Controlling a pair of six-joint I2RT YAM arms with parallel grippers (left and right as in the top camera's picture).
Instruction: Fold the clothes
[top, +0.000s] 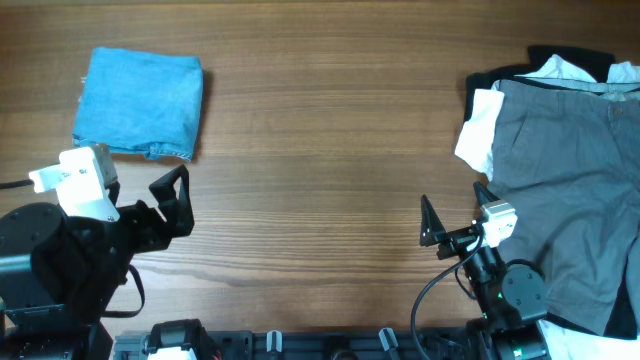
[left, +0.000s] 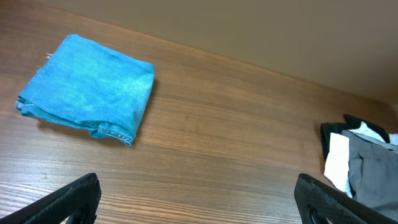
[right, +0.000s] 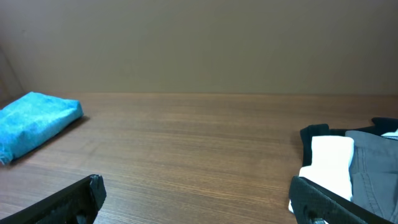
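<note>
Your left tool (top: 178, 203) stands wide and empty just short of the jeans (top: 140, 103), which lie folded square. Your right tool (top: 451, 195), equally wide and empty, sits well across the table (top: 320, 110) from the jeans, beside the trousers (top: 560, 190), which sprawl over a white garment (top: 480, 125) and a black garment (top: 570, 55). Expect soft, limp, light cloth that may drag the layers beneath, so probably pinch the waistband corners, grey cloth only.
</note>
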